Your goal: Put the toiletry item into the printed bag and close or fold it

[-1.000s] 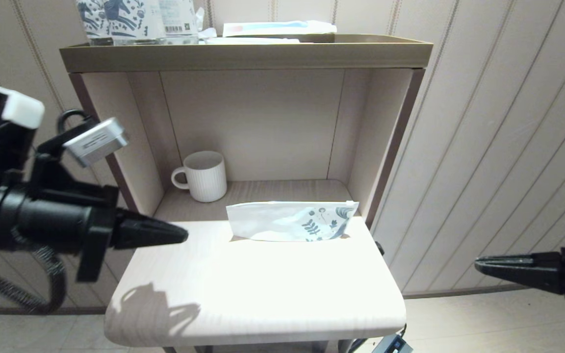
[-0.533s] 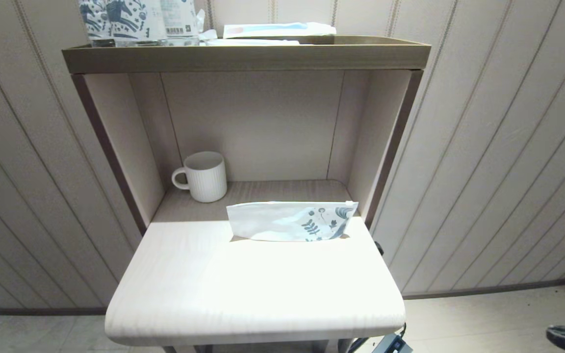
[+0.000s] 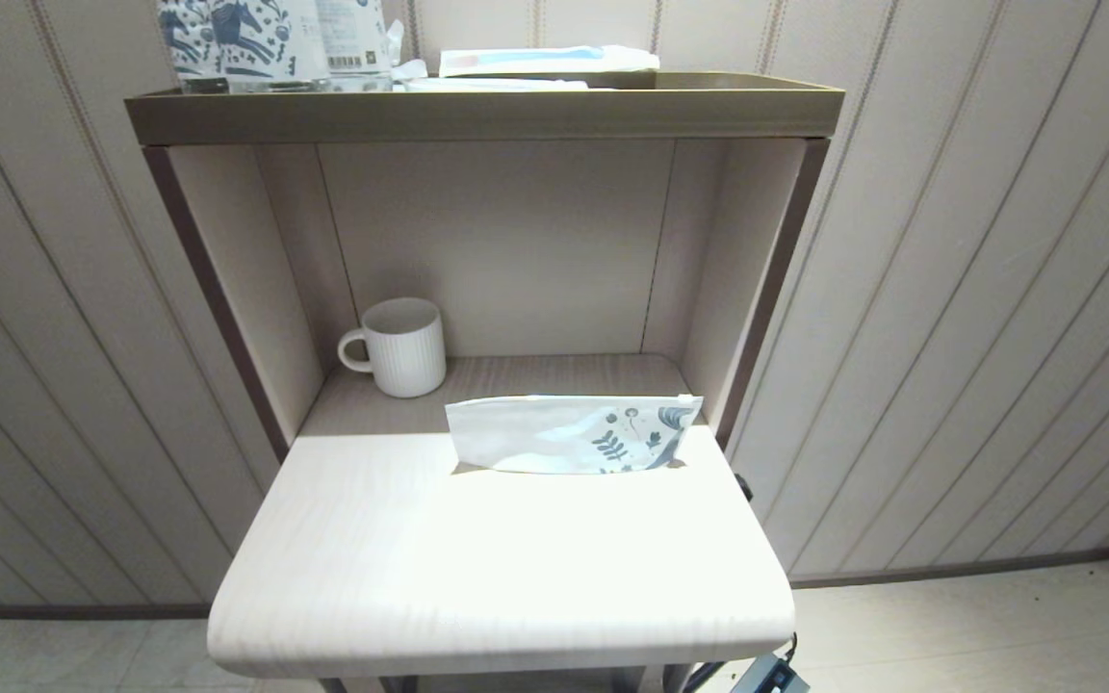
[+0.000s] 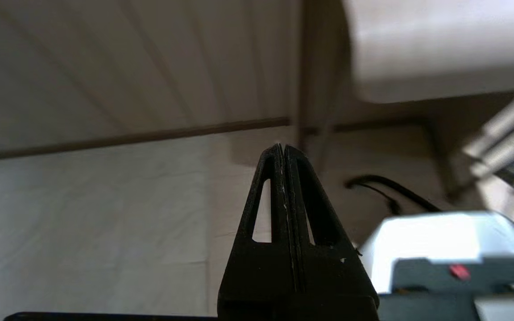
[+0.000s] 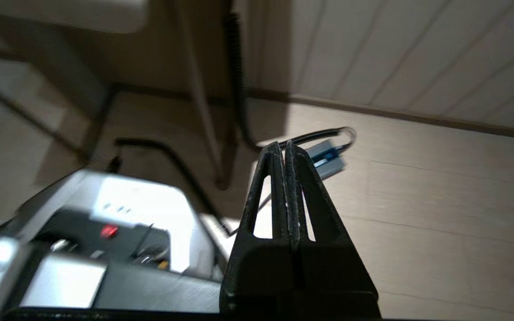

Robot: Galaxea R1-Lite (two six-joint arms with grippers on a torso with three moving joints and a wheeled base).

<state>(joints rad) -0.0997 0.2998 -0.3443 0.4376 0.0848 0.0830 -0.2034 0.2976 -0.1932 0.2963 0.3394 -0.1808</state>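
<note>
The printed bag [image 3: 569, 435] stands on edge at the back of the pale table top [image 3: 497, 568], blue leaves and flowers at its right end. The cream-white toiletry stick is not visible anywhere. Neither arm shows in the head view. My left gripper [image 4: 282, 147] is shut and empty, hanging low beside the table and pointing at the floor. My right gripper [image 5: 282, 145] is likewise shut and empty, down near the floor on the other side.
A ribbed white mug [image 3: 399, 345] sits in the shelf niche behind the bag. On the top shelf [image 3: 482, 111] stand horse-printed packs [image 3: 242, 38] and a flat white-and-blue packet [image 3: 545, 60]. A grey box with cable [image 5: 327, 158] lies on the floor.
Both arms have dropped out of the head view: the left left it first, the right followed. The bag and mug have not moved.
</note>
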